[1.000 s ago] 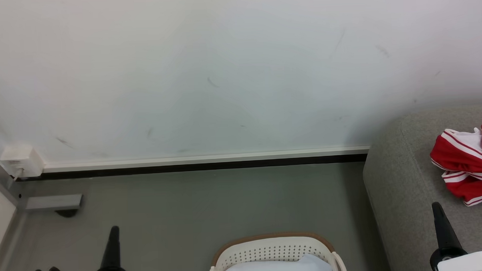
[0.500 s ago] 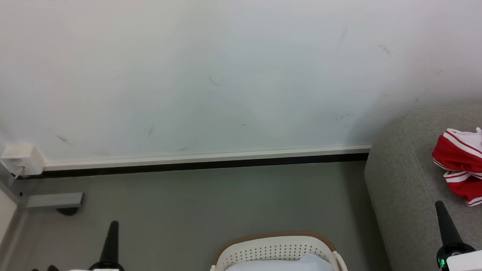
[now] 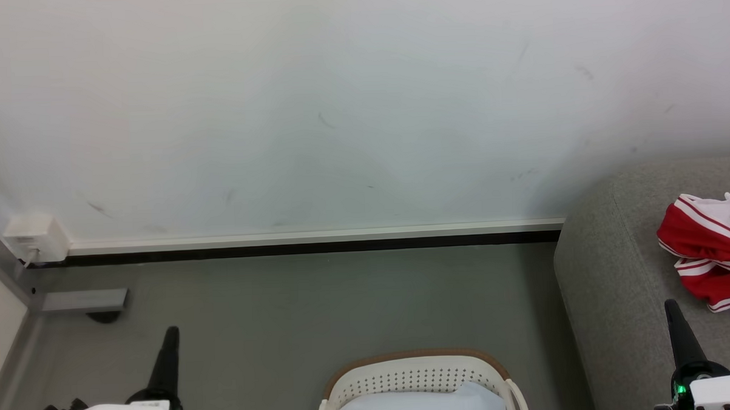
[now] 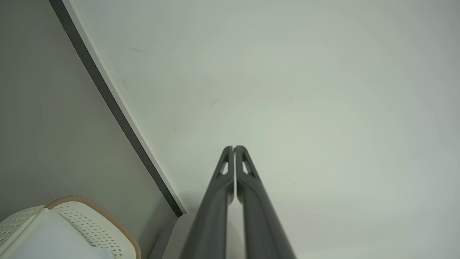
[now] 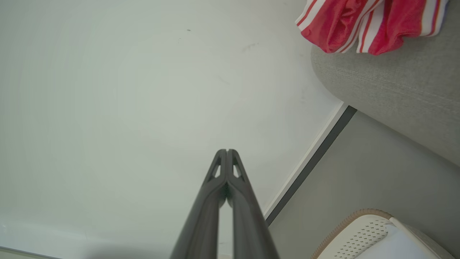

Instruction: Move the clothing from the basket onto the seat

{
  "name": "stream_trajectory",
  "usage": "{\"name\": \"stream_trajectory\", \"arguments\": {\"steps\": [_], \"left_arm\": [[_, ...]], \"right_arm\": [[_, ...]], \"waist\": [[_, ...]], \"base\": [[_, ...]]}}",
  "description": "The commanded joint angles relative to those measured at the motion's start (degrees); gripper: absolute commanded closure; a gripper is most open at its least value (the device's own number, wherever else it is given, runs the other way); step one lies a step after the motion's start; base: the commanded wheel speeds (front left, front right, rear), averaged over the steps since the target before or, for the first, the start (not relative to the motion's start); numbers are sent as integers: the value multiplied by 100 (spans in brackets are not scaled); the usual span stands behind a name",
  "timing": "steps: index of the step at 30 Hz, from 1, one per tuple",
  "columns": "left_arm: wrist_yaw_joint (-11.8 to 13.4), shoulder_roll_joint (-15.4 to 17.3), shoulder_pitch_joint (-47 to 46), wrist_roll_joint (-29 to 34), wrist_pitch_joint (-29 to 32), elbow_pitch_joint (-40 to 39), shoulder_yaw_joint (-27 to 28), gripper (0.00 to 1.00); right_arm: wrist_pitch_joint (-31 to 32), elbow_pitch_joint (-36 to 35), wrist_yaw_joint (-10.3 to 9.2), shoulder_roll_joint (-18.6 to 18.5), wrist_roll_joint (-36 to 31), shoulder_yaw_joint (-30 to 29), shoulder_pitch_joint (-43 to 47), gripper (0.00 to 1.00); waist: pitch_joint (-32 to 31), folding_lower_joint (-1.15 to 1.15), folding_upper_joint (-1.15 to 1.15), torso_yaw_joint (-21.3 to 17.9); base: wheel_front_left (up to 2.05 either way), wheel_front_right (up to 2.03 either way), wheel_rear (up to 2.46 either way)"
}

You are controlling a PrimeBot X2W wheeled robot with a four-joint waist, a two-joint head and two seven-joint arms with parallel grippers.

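fingers of the left gripper point(image 4: 234, 148) are pressed together in the left wrist view, tips touching, with nothing between them. fingers of the right gripper point(image 5: 227, 151) look the same in the right wrist view: tips together, a thin slit lower down, nothing pinched. both pairs point at the wall point(image 3: 337, 109).

in the head view each gripper is one dark spike, so the gap cannot be judged there. the left gripper point(image 3: 171, 333) stands low on the left over the floor point(image 3: 314, 304). the right gripper point(image 3: 671, 306) stands low on the right, in front of the seat point(image 3: 610, 269).

the clothing point(image 3: 704, 254) lies crumpled on the seat, apart from both grippers, and the right edge of the head view cuts it. the right wrist view gives it closer point(image 5: 359, 21), at the top right, lying near the rounded corner of the seat, with the red and white stripes clear.

the basket point(image 3: 413, 356) stands on the floor between the two grippers, at the bottom edge of the head view. a pale cloth point(image 3: 417, 406) lies inside it. the left wrist view has the basket at its lower left, the right wrist view at its lower right, and each shows the holes in the side and the brown rim from nearby.

the head view adds a white socket box point(image 3: 35, 239) on the wall at the far left, just above the skirting point(image 3: 311, 237), and a grey bar point(image 3: 83, 300) on the floor below it.
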Motion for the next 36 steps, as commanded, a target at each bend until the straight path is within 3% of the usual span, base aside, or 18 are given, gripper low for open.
{"name": "stream_trajectory", "arguments": {"steps": [1,36], "left_arm": [[-15,50,-99,-149,36,-58,31,100],[-32,57,-167,-1599,423,-198,107,100]], "right_arm": [[36,-14,-8,3,144,-39,-110,100],[289,21,-12,23,1552,-195,-181,100]], "waist": [[3,0,0,3],[64,0,0,62]], "base": [[0,0,0],[0,0,0]]}}
